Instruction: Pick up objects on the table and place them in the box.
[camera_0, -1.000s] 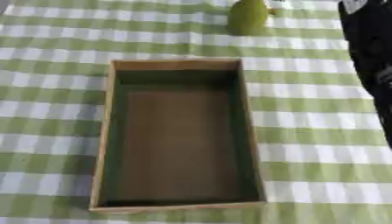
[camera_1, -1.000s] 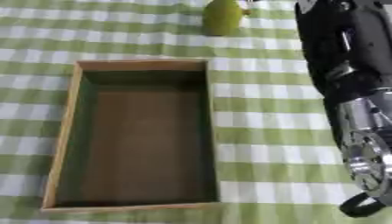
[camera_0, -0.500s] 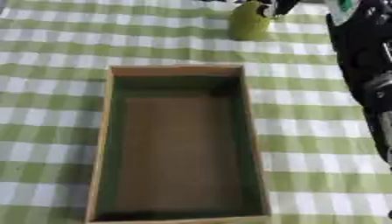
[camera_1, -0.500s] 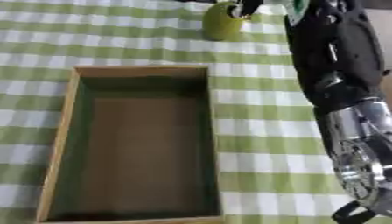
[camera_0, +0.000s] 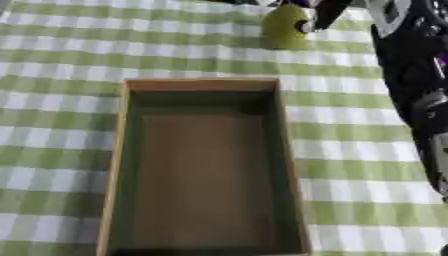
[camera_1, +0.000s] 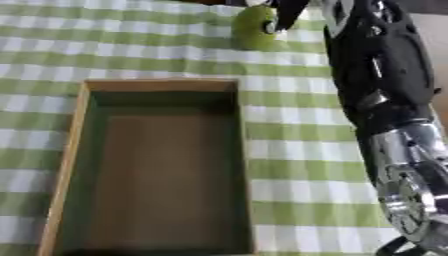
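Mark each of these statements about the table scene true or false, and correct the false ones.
1. The wooden box holds nothing. True.
2. The yellow-green object lies inside the box. False: it stands on the checked tablecloth beyond the box's far end.
3. The right robot hand is at the yellow-green object. True; whether it grips it cannot be told.
4. The left robot hand is reaching into the box. False: no left hand shows in either view.
5. The tablecloth is plain blue. False: it is checked green and white.
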